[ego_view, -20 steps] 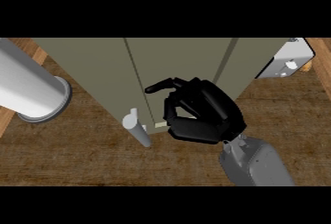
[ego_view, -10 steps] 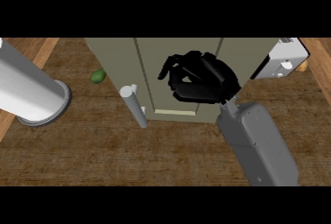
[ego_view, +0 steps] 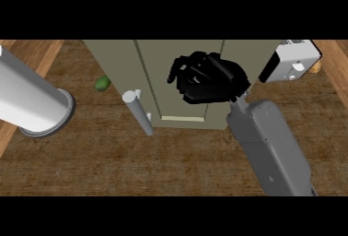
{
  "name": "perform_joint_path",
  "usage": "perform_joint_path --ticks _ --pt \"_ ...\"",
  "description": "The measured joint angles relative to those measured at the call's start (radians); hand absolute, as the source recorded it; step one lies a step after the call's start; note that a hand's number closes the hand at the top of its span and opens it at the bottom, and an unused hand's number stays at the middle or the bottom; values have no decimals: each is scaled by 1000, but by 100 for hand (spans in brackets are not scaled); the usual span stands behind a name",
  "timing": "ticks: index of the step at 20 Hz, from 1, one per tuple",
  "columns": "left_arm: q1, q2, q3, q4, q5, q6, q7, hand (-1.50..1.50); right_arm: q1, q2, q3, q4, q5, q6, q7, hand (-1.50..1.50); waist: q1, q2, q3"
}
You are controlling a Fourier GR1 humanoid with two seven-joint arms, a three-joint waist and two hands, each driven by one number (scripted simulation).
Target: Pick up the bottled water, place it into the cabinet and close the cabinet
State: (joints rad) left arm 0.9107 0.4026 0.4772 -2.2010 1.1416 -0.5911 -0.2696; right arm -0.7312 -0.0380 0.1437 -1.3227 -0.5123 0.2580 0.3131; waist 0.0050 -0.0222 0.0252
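Observation:
My right hand [ego_view: 207, 83] hovers over the front of the olive-grey cabinet [ego_view: 153, 60] with its fingers curled inward, and its grey forearm [ego_view: 268, 147] runs down to the lower right. No bottled water shows anywhere; I cannot tell whether the curled hand hides it. A grey bar handle [ego_view: 139, 113] sticks out at the cabinet's lower left, just left of the hand. At the far left a thick white-grey cylinder stands on a round base.
A white appliance [ego_view: 292, 64] stands to the right of the cabinet. A small green object [ego_view: 102, 83] lies on the wooden counter [ego_view: 136, 166] to the cabinet's left. Wooden edges frame both upper corners.
My right hand has moved up and away from me along the cabinet front, with the forearm stretching out behind it. The green object has come into view at the left.

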Motion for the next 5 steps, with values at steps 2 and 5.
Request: perform_joint_path --ticks 2,5 --pt "-10 -5 -9 -8 -3 7 8 -150 0 -11 -7 0 -23 25 5 150 -2 0 6" --pt "-15 -9 -8 -1 -3 -1 17 -150 5 -24 -16 -8 -36 48 16 150 -5 -1 9"
